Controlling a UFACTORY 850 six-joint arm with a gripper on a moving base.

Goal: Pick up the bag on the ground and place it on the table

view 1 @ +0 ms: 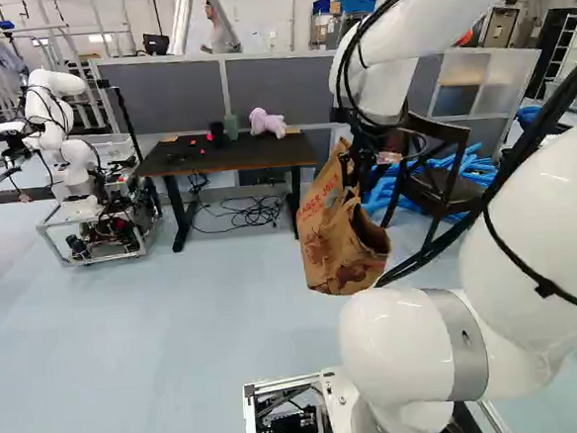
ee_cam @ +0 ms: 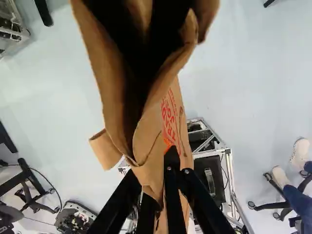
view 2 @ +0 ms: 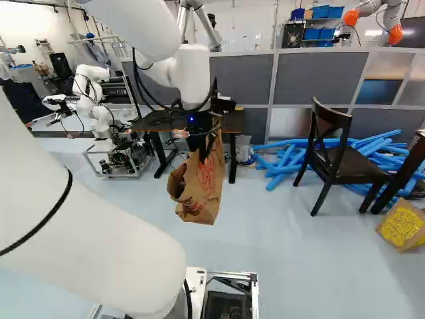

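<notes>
1 paper bag [view 1: 335,243] is the thing to move, and it hangs above the floor, short of the table [view 1: 235,159], near its right end in the left base view. The gripper [ee_cam: 158,180] is clenched on the paper at the bag's top, which leaves the mouth gaping and the body hanging askew. The lift looks done, so the step in hand is the carry. Next, I judge, the base must drive forward and the arm raise the bag until its bottom clears the table's edge, then lower it onto the top before letting go; a low approach could catch the edge or knock things over. Counted on the table: 1 pale purple plush toy [view 1: 267,123], 1 dark cup [view 1: 217,134] and 1 green item [view 1: 231,127]. Elsewhere, 1 dark chair [view 2: 348,166], 1 heap of blue tubes [view 2: 372,143], too tangled to number, and 1 yellow-printed bag [view 2: 402,226] on the floor.
</notes>
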